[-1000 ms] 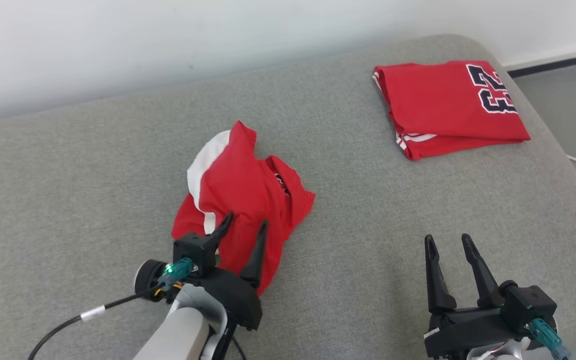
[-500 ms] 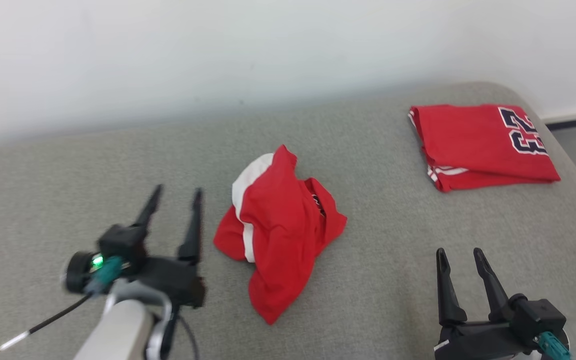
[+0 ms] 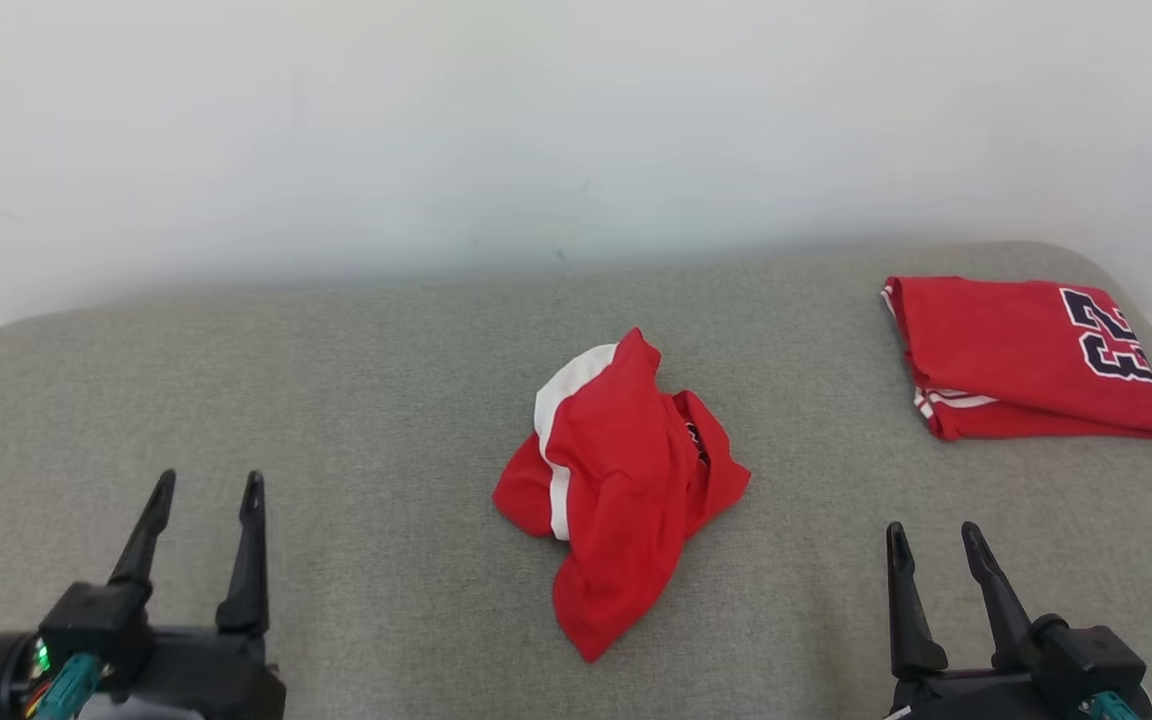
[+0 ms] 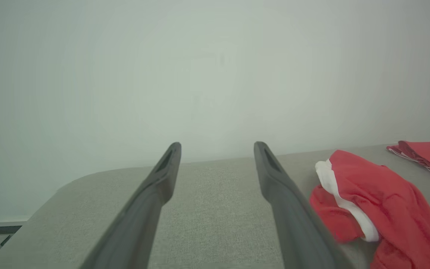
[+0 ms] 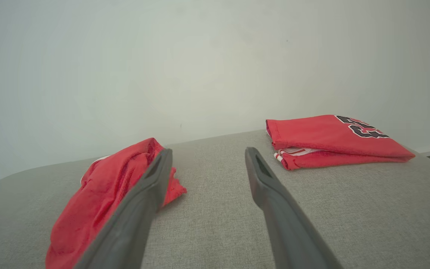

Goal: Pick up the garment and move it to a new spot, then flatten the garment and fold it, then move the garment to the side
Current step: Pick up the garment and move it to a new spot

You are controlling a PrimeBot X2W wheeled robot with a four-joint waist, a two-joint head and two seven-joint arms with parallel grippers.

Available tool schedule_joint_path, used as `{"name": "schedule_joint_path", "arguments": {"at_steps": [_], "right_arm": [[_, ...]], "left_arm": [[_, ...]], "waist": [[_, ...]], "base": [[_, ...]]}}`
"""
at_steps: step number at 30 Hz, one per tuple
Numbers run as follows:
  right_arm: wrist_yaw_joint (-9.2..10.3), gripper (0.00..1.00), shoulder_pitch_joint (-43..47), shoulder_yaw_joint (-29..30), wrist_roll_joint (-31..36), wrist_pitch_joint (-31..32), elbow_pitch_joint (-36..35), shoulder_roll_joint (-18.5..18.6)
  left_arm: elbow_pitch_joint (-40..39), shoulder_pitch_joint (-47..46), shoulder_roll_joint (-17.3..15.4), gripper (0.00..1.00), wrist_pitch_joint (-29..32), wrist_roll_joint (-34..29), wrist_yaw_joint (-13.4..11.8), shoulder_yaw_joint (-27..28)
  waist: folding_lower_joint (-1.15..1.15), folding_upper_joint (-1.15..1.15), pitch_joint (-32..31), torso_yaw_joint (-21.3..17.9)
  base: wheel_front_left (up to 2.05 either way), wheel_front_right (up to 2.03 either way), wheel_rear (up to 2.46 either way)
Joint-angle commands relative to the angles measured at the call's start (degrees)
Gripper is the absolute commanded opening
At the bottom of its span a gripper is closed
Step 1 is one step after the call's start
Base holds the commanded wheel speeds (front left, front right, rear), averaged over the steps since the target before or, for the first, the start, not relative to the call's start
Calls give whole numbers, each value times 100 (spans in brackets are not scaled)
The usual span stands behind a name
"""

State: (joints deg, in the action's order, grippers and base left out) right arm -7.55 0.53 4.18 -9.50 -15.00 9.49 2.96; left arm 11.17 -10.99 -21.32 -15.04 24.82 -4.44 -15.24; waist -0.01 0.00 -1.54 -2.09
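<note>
The red garment (image 3: 626, 480) lies crumpled in the middle of the grey cushion (image 3: 336, 400). The left gripper (image 3: 209, 485) is by the front left corner, fingers apart, holding nothing. The right gripper (image 3: 933, 533), by the front right corner, is spread and empty too. A folded red shirt (image 3: 1016, 355) sits at the back right corner.

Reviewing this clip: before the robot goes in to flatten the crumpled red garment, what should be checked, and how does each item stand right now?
1. The left gripper is open and empty: ok.
2. The right gripper is open and empty: ok.
3. The crumpled garment rests on the grey cushion, apart from both grippers: ok.
4. It lies flat: not ok; it is bunched up, with a white band along one side.
5. The folded jersey sits apart, with bare cushion between: ok.
6. Where its corners are: cannot tell.
</note>
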Motion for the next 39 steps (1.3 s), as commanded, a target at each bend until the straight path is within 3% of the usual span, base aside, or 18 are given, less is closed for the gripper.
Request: {"name": "schedule_joint_path", "arguments": {"at_steps": [1, 14, 21, 27, 39], "right_arm": [[15, 100, 66, -18, 31, -22, -19, -16], [15, 100, 226, -122, 33, -23, -37, -16], [15, 100, 327, -158, 55, -23, -52, -16], [15, 100, 363, -189, 40, -23, -20, -16], [15, 100, 368, -207, 76, -23, 61, -16]], "left_arm": [[-66, 136, -39, 100, -17, -22, 14, 64], [-682, 1374, 137, 100, -18, -294, 259, 747], [-809, 1725, 378, 100, -18, -395, 593, 1123], [-707, 1839, 571, 100, -18, -565, 880, 1212], [-502, 1796, 932, 100, -18, -782, 1084, 1347]], "waist": [[1, 0, -76, 83], [1, 0, -169, 204], [1, 0, -180, 236], [1, 0, -191, 247], [1, 0, -187, 257]], "base": [[0, 0, 0], [0, 0, 0], [0, 0, 0], [0, 0, 0], [0, 0, 0]]}}
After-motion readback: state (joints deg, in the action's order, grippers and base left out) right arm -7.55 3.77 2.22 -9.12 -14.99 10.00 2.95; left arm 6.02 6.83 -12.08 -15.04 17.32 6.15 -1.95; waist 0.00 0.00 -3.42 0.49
